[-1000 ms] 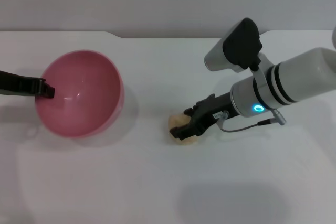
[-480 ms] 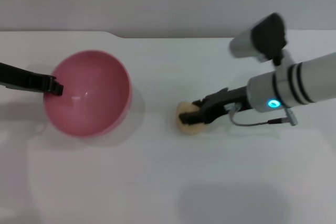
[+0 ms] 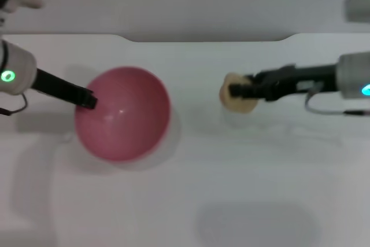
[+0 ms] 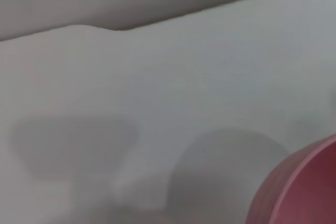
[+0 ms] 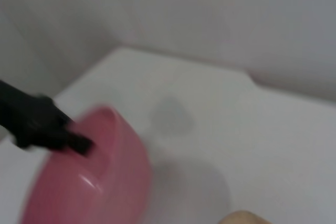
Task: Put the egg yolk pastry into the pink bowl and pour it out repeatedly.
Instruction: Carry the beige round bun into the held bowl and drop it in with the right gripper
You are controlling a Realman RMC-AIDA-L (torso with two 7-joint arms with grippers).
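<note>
Your right tool point(image 3: 236, 91) reaches in from the right side of the white tabletop point(image 3: 231, 189), its dark fingers clamped on the egg yolk pastry point(image 3: 237, 92). The pale bun shows on both sides of the black fingertips, and a faint shadow lies on the surface just below it; it is lifted clear of the tabletop. In the right wrist view only a sliver of the pastry point(image 5: 244, 217) peeks in at the edge of the picture.

Your left tool point(image 3: 88, 99) comes in from the left and pinches the left rim of the pink bowl point(image 3: 122, 113). The bowl is tipped, with its glossy hollow turned toward the head camera and nothing inside it. The right wrist view shows the same grip from the far side: the left tool point(image 5: 79, 142) is closed over the rim of the bowl point(image 5: 92, 182), black against pink. The left wrist view catches only a curved slice of the bowl point(image 4: 302, 187) and its shadow on the tabletop.

Pastry and bowl sit well apart, with bare white surface between them. Nothing stands in that gap. Behind both runs the back edge of the tabletop, with a shallow step, against a plain grey wall point(image 3: 185, 1).
</note>
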